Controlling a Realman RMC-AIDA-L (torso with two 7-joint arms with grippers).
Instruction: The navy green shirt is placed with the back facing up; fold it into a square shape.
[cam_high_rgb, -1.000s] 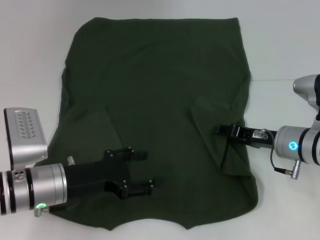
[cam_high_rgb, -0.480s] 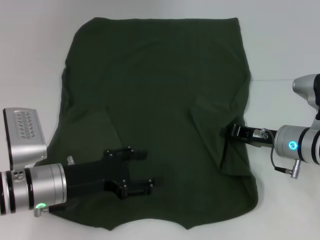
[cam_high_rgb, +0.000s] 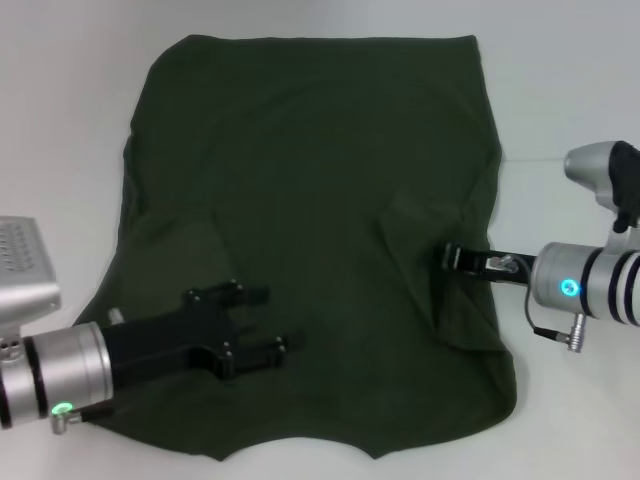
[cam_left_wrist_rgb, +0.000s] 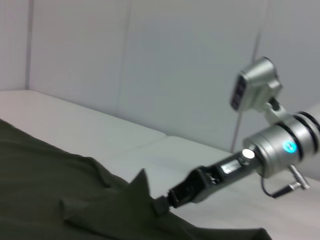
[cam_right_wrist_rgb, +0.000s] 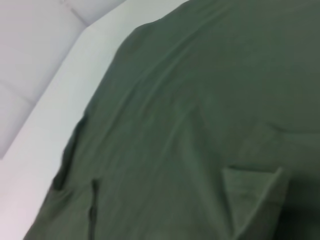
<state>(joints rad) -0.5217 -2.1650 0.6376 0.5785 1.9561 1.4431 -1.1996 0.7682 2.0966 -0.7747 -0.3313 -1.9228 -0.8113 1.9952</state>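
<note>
The left end effector (cam_high_rgb: 262, 320), matte black with two blunt prongs spread apart and nothing between them, hovers over the near left part of the navy green shirt (cam_high_rgb: 310, 200), its silver cylindrical wrist reaching in from the near left corner. The right end effector (cam_high_rgb: 450, 257) comes in from the right side, a slim black tip on a silver wrist with a lit cyan ring; its tip is buried in a fold of the shirt's right edge, and its fingers are closed. The shirt lies spread across the white surface (cam_high_rgb: 560, 110), soft, matte, dark olive, with shallow creases and both sleeves turned inward as flat flaps. The left wrist view shows what the head view does not: at the right end effector (cam_left_wrist_rgb: 161, 205) the fabric (cam_left_wrist_rgb: 75, 200) rises into a small pointed peak above the surface (cam_left_wrist_rgb: 75, 117). The right wrist view shows only cloth (cam_right_wrist_rgb: 190, 115), its long soft wrinkles and a folded triangular flap, beside the pale surface (cam_right_wrist_rgb: 45, 90).
</note>
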